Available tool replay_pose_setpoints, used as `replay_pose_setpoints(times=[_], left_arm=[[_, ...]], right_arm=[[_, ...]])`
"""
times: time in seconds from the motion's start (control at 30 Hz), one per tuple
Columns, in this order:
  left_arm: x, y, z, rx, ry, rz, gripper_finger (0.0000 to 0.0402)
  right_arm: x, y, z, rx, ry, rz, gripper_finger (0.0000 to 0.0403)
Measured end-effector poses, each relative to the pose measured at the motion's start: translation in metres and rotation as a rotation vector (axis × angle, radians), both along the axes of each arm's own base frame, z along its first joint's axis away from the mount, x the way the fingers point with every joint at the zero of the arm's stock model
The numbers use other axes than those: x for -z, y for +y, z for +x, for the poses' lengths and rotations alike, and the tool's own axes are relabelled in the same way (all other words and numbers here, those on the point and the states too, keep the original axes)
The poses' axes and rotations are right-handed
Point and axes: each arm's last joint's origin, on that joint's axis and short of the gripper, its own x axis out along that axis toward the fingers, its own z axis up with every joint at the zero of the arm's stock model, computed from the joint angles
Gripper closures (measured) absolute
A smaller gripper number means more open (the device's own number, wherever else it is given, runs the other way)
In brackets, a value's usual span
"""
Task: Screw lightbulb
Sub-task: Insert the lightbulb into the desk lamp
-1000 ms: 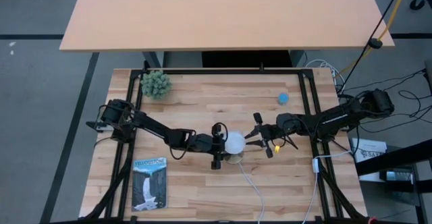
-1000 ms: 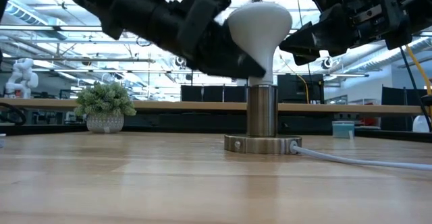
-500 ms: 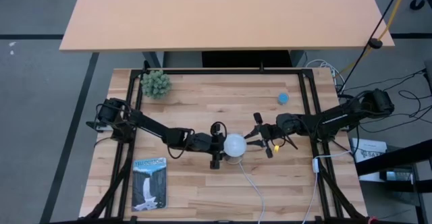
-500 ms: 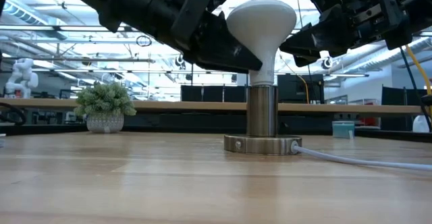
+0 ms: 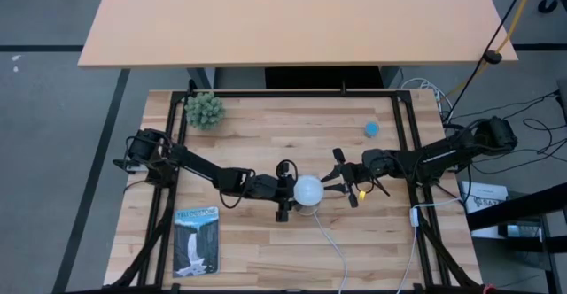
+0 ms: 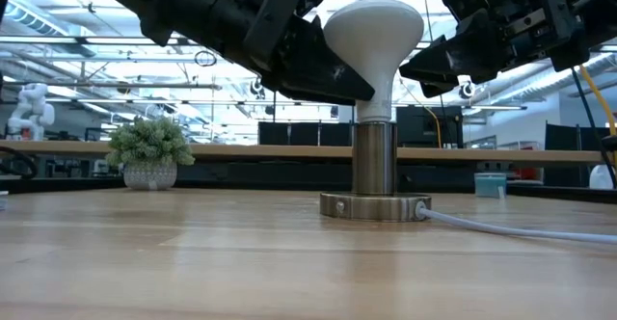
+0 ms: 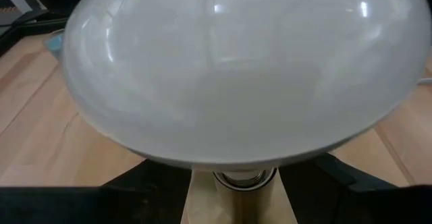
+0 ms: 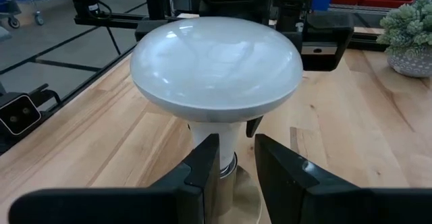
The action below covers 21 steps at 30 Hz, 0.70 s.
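Observation:
The white lightbulb (image 5: pixel 307 190) stands upright at the table's middle, its narrow base in the top of the silvery socket (image 6: pixel 374 166). The socket's round foot (image 6: pixel 376 206) rests on the wood, and a white cord (image 6: pixel 511 228) leads off it. My left gripper (image 5: pixel 288 192) reaches in from the table's left and is shut on the bulb under its dome (image 6: pixel 374 31). My right gripper (image 5: pixel 330 184) hovers just right of the bulb, clear of it. Its fingers (image 8: pixel 202 166) stand a narrow gap apart with nothing between them. My left gripper pinches the bulb's tapering neck (image 7: pixel 233 173) just below the dome, one finger (image 7: pixel 148 180) on each side. The fingers come from the table's left, slanting a little downward. The bulb stands upright in the hold, its grey screw base (image 7: pixel 236 179) at the socket's mouth.
A small potted plant (image 5: pixel 205 110) stands at the far left. A small blue object (image 5: pixel 371 128) lies at the far right and a picture book (image 5: pixel 196 239) at the near left. The cord (image 5: pixel 330 241) runs to the near edge. A black frame borders the table.
A second ago the bulb leaned in my left gripper above the socket. The gripper has tipped it upright, so it now stands straight on the socket. Over the last half second nothing has moved. My right gripper has kept still.

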Motion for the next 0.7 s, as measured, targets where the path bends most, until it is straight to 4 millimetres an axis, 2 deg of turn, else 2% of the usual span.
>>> replay_pose_setpoints(times=[0.23,0.53,0.7], left_arm=[[0.001,0.000,0.000,0.001,0.006,0.004,0.0188],[0.005,0.001,-0.002,-0.003,0.055,0.017,0.0188],[0.005,0.001,-0.002,-0.003,0.055,0.018,0.0188]], right_arm=[[0.000,0.001,0.000,0.004,0.007,0.029,0.0316],[0.000,0.012,-0.002,-0.042,0.008,0.026,0.0316],[0.004,0.010,-0.002,0.058,0.049,-0.011,0.0316]])
